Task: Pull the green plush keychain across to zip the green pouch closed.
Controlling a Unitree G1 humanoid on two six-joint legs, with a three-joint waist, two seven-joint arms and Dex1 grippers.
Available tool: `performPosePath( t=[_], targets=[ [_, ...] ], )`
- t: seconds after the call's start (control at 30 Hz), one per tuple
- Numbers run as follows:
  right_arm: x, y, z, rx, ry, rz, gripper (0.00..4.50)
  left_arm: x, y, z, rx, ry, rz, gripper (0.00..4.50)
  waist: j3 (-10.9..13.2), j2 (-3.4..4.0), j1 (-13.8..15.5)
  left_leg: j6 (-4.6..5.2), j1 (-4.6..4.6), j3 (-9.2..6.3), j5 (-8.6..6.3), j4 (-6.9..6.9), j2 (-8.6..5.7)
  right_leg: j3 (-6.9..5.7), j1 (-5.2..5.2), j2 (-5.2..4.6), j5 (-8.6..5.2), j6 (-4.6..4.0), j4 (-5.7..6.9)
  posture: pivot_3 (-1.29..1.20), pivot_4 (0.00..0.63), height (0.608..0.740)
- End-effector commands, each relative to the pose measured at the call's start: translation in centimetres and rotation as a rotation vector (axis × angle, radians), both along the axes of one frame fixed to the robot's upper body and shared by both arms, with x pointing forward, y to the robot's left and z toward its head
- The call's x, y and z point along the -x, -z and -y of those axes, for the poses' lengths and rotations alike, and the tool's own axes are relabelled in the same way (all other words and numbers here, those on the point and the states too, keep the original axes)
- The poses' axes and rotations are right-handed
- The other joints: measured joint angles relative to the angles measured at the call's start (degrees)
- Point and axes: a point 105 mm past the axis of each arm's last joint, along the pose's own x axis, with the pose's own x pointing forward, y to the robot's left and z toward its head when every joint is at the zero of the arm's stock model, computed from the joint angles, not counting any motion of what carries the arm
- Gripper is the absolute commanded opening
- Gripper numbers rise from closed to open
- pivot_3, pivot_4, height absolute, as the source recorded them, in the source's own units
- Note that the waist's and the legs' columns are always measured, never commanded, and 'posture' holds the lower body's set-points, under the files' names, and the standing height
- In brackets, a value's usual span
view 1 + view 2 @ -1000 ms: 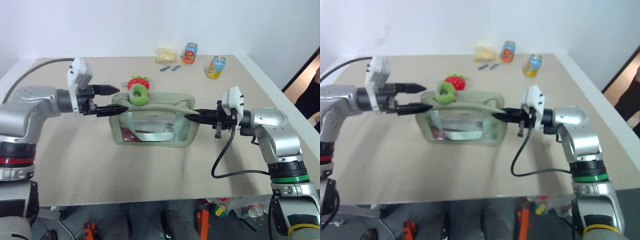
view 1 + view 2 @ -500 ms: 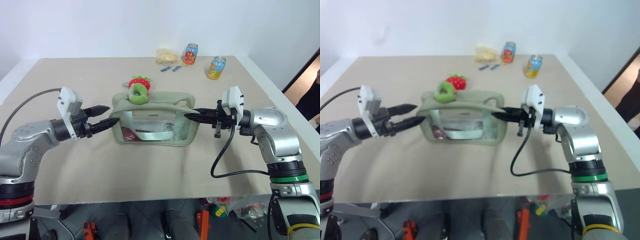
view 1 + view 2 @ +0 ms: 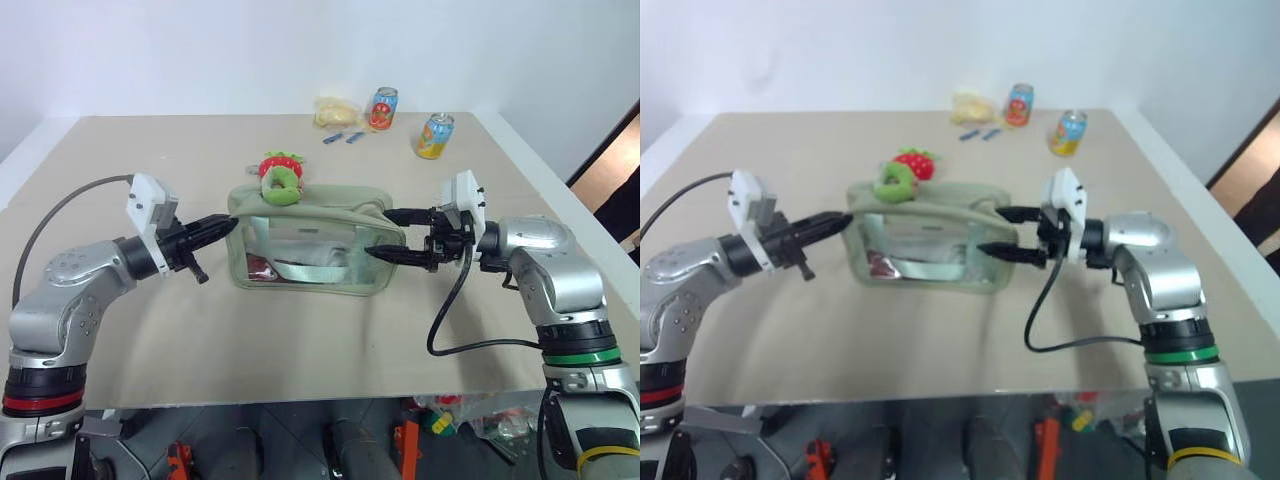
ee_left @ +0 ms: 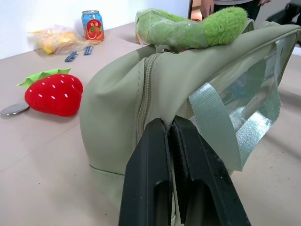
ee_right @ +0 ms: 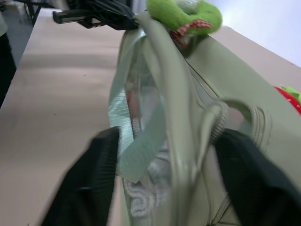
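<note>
Left claw (image 3: 222,227) clenched on the green pouch (image 3: 310,250) at nine o'clock; right claw (image 3: 385,233) released, straddling its three o'clock end.

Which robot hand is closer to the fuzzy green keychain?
Left. The left gripper is shut at the green pouch's end where the green plush keychain sits on top. The right gripper is open at the far end.
</note>
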Motion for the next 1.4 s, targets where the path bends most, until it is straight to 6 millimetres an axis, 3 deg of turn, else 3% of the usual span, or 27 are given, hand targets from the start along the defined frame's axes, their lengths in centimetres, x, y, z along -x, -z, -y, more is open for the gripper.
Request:
performPosePath(
  t=[0.03, 0.13, 0.23, 0.4, 0.63, 0.73, 1.0, 1.1, 1.4],
  targets=[
    [2.0, -4.3, -2.0, -0.03, -0.085, 0.113, 4.45, 0.3, -1.3, 1.0, 0.011, 0.046, 0.042, 0.0, 0.0, 0.0, 0.0, 0.0, -0.01, 0.0, 0.0, 0.0, 0.0, 0.0, -0.01, 0.0, 0.0, 0.0, 0.0, 0.0, 0.15, 0.74],
    [2.4, -6.0, -3.9, -0.06, -0.108, 0.147, 4.45, 0.5, -1.4, 1.5, 0.024, 0.067, 0.039, 0.0, 0.0, 0.0, 0.0, 0.0, 0.01, -0.03, 0.0, 0.0, 0.01, -0.02, 0.0, 0.01, 0.0, 0.0, 0.0, 0.0, 0.15, 0.74],
    [1.4, -6.5, -5.8, -0.067, -0.076, 0.214, 4.45, 0.6, -1.5, 1.8, 0.034, 0.073, 0.041, 0.0, 0.0, -0.03, 0.0, 0.0, 0.01, -0.03, 0.0, 0.0, 0.01, -0.03, 0.01, 0.01, 0.0, 0.0, 0.0, 0.0, 0.15, 0.74],
    [-1.4, -6.0, -8.3, -0.045, -0.033, 0.256, 4.45, 0.6, -1.5, 2.3, 0.04, 0.066, 0.038, 0.0, 0.0, -0.03, 0.2, -0.01, -0.09, -0.03, 0.01, 0.05, -0.02, -0.01, -0.01, -0.02, 0.01, 0.03, -0.01, 0.0, 0.15, 0.74],
    [-3.4, -5.2, -10.1, -0.023, -0.049, 0.234, 4.45, 0.6, -0.9, 2.5, 0.028, 0.047, 0.028, 0.0, 0.0, -0.03, 0.2, -0.01, -0.15, -0.08, 0.01, -0.02, -0.02, -0.04, -0.03, -0.01, 0.04, 0.09, -0.05, 0.0, 0.15, 0.74],
    [-3.7, -4.7, -10.2, -0.022, -0.052, 0.21, 3.64, 0.7, -0.8, 2.5, 0.025, 0.041, 0.028, 0.0, 0.0, -0.03, 0.1, -0.02, -0.17, -0.09, 0.01, -0.02, -0.02, -0.05, -0.03, -0.02, 0.03, 0.12, -0.05, 0.0, 0.15, 0.74],
    [-4.0, -3.8, -9.7, -0.023, -0.043, 0.153, 0.84, 0.9, -0.6, 2.4, 0.024, 0.031, 0.025, 0.0, 0.0, -0.03, 0.1, -0.02, -0.15, -0.1, 0.01, -0.01, -0.01, -0.05, -0.02, -0.01, 0.01, 0.08, -0.05, 0.0, 0.15, 0.74],
    [-3.9, -3.9, -9.5, -0.032, -0.044, 0.143, 0.01, 0.9, -0.5, 2.4, 0.021, 0.032, 0.023, 0.0, 0.0, -0.03, 0.1, -0.01, -0.15, -0.09, 0.01, 0.0, -0.02, -0.05, -0.02, -0.01, 0.0, 0.06, -0.05, 0.0, 0.15, 0.74],
    [-2.7, -5.1, -8.5, -0.083, -0.055, 0.194, 0.01, 0.3, -0.6, 2.3, 0.021, 0.002, 0.027, 0.0, 0.0, -0.03, 0.2, -0.02, -0.15, -0.09, 0.01, -0.01, -0.02, -0.05, -0.02, -0.02, 0.0, 0.06, -0.05, 0.0, 0.15, 0.74]
  ],
)
